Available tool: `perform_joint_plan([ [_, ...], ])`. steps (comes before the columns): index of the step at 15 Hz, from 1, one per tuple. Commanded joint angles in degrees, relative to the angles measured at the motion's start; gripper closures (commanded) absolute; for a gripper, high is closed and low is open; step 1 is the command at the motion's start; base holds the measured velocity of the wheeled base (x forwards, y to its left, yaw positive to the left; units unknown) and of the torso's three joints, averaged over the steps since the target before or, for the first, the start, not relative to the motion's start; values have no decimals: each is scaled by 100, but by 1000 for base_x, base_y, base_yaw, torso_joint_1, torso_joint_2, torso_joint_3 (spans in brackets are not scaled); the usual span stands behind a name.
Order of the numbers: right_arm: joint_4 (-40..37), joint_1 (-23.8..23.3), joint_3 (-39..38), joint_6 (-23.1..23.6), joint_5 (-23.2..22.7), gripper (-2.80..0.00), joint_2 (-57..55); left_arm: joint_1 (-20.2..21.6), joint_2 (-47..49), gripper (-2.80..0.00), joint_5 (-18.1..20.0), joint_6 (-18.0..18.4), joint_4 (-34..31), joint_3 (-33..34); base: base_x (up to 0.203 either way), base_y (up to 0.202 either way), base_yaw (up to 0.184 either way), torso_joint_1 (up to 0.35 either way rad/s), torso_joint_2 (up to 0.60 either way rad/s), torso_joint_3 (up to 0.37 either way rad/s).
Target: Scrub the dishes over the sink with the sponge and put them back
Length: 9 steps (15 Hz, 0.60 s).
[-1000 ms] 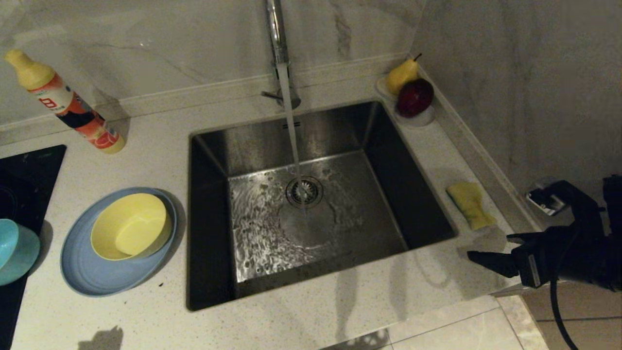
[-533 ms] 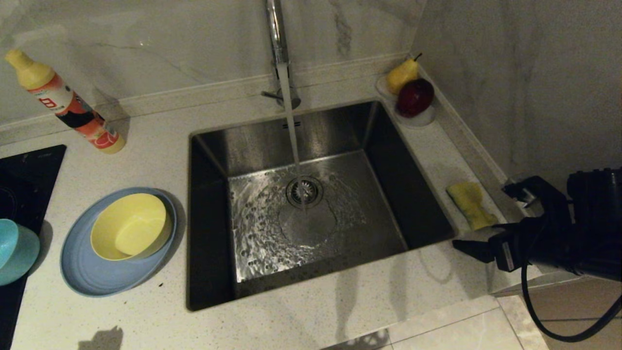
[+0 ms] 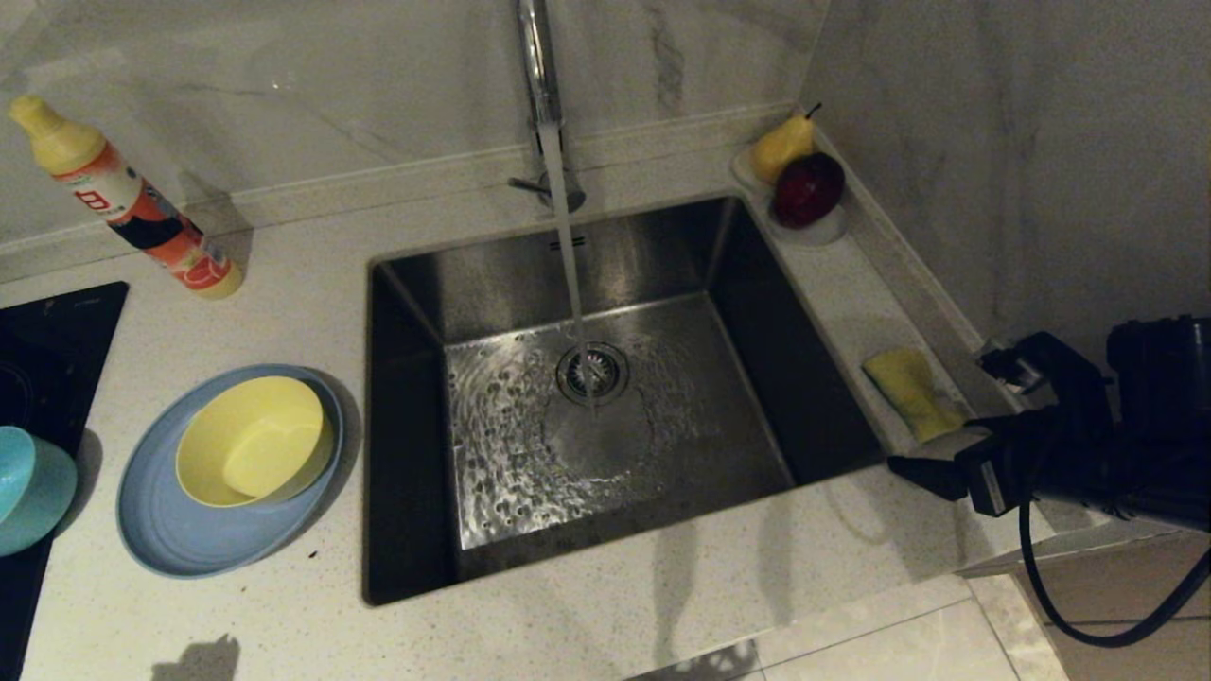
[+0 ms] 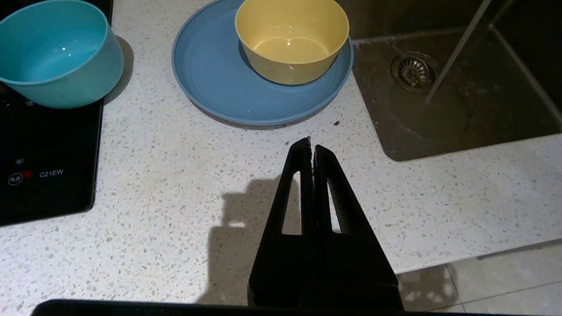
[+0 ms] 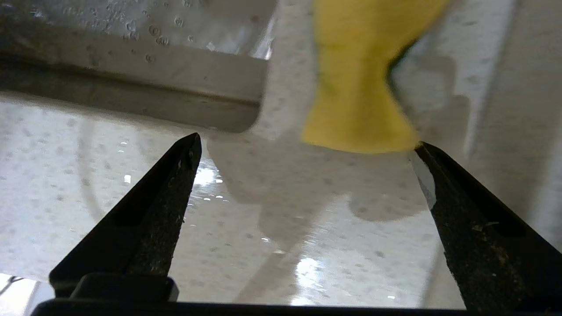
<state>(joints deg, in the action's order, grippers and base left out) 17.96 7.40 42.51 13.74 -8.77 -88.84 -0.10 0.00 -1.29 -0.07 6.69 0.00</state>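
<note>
The yellow sponge (image 3: 913, 392) lies on the narrow counter strip to the right of the sink (image 3: 615, 246). My right gripper (image 3: 932, 459) stands open just short of the sponge's near end. In the right wrist view the sponge (image 5: 358, 87) sits just beyond the spread fingertips of this gripper (image 5: 306, 141), close to one fingertip. The pale-yellow bowl (image 3: 254, 440) stands on the slate-blue plate (image 3: 170, 530) left of the sink, and the teal bowl (image 3: 28, 492) stands further left. My left gripper (image 4: 311, 147) hovers shut and empty over the counter in front of the plate (image 4: 219, 83).
Water runs from the chrome tap (image 3: 537, 57) into the sink drain (image 3: 593, 371). A detergent bottle (image 3: 123, 199) leans at the back left beside a black cooktop (image 3: 47, 331). A white dish with a pear (image 3: 783, 147) and a red fruit (image 3: 807, 189) fills the back right corner, against the marble wall (image 3: 993, 142).
My right gripper has moved in from the counter's front right corner toward the near end of the sponge, staying open. The left arm and the dishes have not moved.
</note>
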Motion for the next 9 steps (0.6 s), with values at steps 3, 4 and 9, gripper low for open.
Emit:
perform_joint_plan([
  [3,18,-130,85,129,-20,-280,148,1,9,0,-3,4,4,229,0,0,0,0,0,0],
  [4,15,-133,126,136,-45,-280,136,1,9,0,-3,-1,5,229,0,0,0,0,0,0],
  [9,16,-158,331,490,-67,-280,-98,1,9,0,-3,-1,3,229,0,0,0,0,0,0],
])
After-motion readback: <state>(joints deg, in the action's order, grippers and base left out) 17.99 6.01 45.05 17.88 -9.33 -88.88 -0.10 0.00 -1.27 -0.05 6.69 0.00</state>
